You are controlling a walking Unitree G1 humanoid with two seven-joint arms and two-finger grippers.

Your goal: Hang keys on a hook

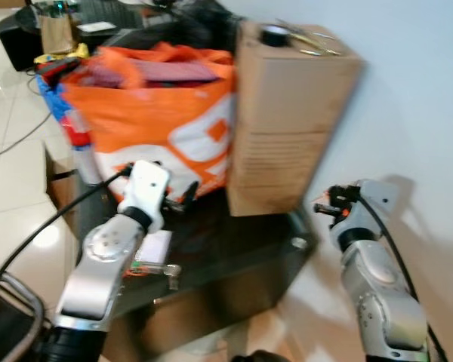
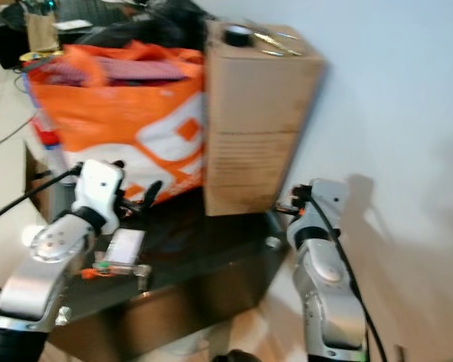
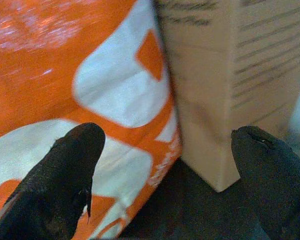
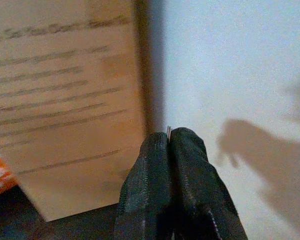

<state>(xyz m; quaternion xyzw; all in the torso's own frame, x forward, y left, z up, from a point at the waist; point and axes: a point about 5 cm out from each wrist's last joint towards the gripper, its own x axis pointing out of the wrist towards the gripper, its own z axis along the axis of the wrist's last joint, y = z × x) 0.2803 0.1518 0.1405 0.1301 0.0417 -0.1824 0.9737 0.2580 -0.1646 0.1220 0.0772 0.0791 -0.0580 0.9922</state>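
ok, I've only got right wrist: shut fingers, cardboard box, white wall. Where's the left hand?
Observer: The left hand is open, aimed at the orange bag that stands against the cardboard box.
Operator: Anything on the box?
Observer: A black round object and thin metal pieces lie on its top, too blurred to name.
Operator: And lower down?
Observer: A flat white item lies on the dark table beneath the left arm.
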